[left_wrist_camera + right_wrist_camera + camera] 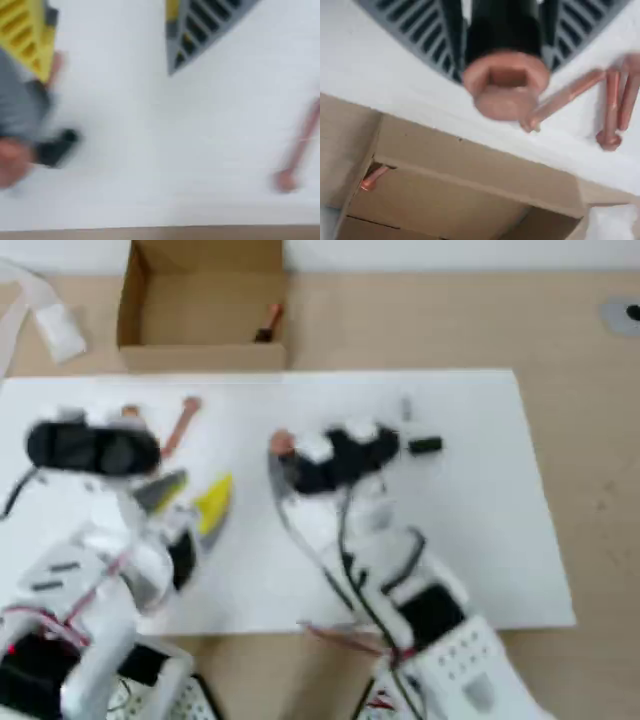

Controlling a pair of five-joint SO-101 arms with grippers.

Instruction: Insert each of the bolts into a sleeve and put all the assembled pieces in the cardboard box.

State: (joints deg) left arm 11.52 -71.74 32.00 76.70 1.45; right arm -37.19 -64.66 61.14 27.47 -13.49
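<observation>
My left end effector (107, 70) hangs wide open over the white sheet (200, 150), gripping nothing. My right end effector (502, 60) is clamped on a black sleeve (505, 27) with a bolt (506, 87) in it. Beyond lie loose bolts (612, 107), then the cardboard box (470, 165) with one assembled piece (372, 177) inside.

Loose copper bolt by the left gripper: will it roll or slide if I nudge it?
The bolt looks slim and round, so a sideways nudge would probably roll it, curving around its wider head. It seems rigid and light. Lying flat on the smooth white sheet, it may skid from the left gripper.
</observation>
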